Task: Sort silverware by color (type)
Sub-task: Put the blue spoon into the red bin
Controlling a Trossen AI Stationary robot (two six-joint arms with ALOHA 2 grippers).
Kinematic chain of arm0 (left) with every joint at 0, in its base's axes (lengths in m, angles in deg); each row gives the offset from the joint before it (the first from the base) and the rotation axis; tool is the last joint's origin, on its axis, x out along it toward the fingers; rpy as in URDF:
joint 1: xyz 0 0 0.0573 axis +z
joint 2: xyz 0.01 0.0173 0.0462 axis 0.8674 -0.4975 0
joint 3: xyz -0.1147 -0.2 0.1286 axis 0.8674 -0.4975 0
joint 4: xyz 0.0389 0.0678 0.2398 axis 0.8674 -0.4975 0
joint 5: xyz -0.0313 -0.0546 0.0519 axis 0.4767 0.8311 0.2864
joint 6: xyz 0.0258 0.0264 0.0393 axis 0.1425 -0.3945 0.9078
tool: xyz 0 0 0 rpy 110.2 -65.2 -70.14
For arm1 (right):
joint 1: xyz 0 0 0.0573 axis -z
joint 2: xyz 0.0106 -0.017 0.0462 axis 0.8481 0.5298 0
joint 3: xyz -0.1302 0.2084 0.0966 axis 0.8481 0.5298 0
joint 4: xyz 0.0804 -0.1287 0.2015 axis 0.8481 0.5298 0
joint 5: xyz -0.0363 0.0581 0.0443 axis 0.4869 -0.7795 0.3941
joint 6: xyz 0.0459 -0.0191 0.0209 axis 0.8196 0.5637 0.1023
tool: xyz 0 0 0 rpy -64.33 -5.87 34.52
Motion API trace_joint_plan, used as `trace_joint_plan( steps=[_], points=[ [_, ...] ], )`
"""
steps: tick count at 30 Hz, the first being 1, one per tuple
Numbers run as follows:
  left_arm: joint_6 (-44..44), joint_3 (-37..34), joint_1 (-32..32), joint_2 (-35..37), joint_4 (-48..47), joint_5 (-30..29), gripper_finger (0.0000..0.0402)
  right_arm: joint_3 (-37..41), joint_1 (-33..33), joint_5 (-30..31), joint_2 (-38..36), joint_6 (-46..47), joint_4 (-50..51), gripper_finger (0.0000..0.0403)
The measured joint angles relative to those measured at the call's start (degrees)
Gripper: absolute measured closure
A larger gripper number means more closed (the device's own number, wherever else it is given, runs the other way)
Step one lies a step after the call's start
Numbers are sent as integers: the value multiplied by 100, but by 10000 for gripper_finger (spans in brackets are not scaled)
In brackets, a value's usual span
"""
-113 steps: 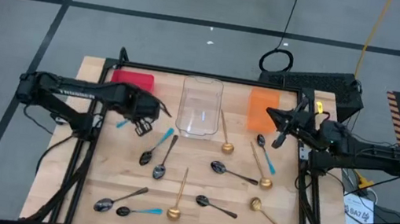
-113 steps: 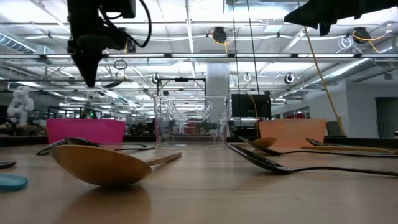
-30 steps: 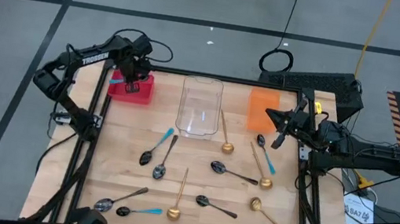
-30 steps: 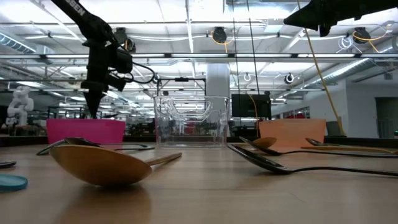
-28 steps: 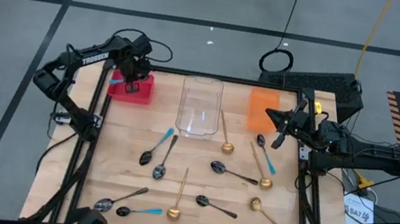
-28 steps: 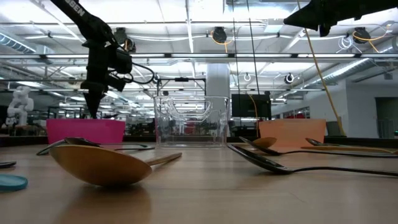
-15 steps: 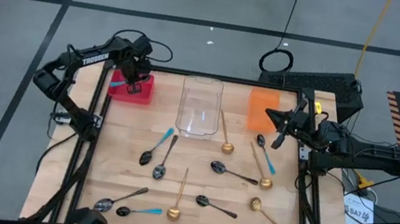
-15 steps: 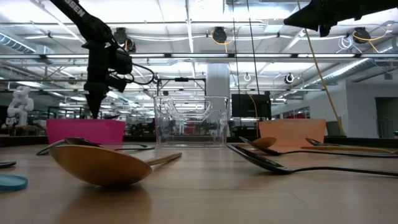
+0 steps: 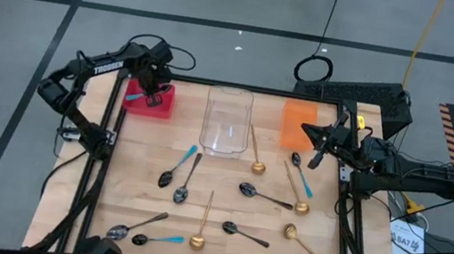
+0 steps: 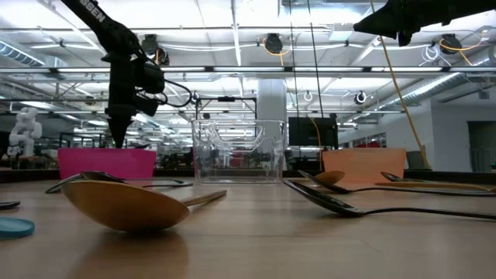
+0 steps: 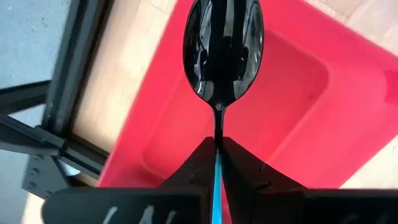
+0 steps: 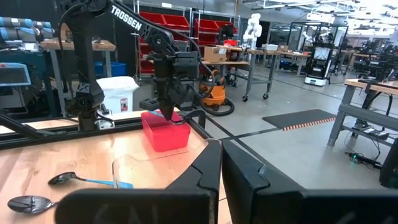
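Hardly any sorting is done yet: the left gripper (image 11: 217, 155) hangs over the shallow red plastic bin (image 9: 158, 103) at the table's far left corner, its fingers pinched tight on the light blue handle of a dark-bowled spoon (image 11: 222, 53), held about level across the bin and not yet let go; nothing else shows inside that bin. To the right of the red bin stand a clear plastic tub (image 9: 227, 122) and an orange bin (image 9: 296, 126), and nearer than all three about a dozen gold, dark metal and blue-handled spoons (image 9: 204, 223) lie scattered on the wooden table (image 9: 137, 186), all left to sort; the right gripper (image 9: 316, 157) waits closed and empty beside the orange bin.
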Motion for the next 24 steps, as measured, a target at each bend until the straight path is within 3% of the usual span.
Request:
trace_joint_plan(
  steps=[12, 24],
  points=[
    [17, -573, -2, 0, 433, -22, 376, 1, -2, 0, 0, 0, 0, 392],
    [235, -692, -2, 0, 691, -103, 376, 1, -2, 0, 0, 2, -4, 392]
  ],
)
